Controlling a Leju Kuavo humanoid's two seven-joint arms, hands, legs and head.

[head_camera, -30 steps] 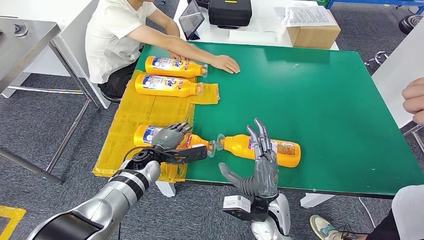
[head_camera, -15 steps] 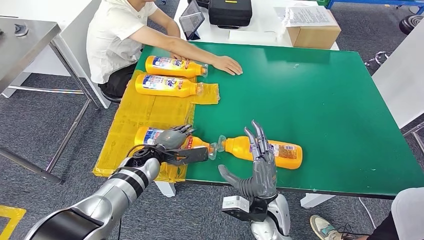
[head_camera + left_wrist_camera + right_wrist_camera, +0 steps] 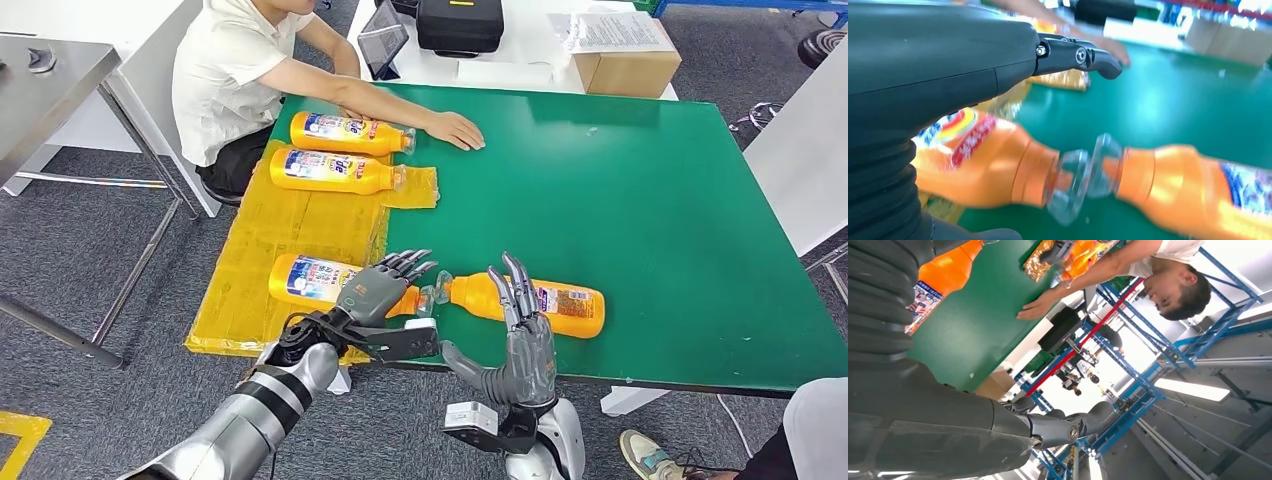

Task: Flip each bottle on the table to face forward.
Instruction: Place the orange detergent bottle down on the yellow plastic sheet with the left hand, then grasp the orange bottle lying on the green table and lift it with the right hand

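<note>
Head view: left hand (image 3: 380, 292) hovers with fingers spread and nothing held over the neck end of the near-left bottle (image 3: 318, 279), which lies on the yellow mat (image 3: 290, 220); right hand (image 3: 522, 335) stands upright, fingers apart and empty, just in front of the near-right bottle (image 3: 535, 303) lying on the green table (image 3: 640, 220). Between the hands, the two bottles' clear caps sit nearly touching. Beyond the left hand, two more bottles (image 3: 340, 152) lie side by side, a person's hand (image 3: 455, 130) resting on the table just past them.
</note>
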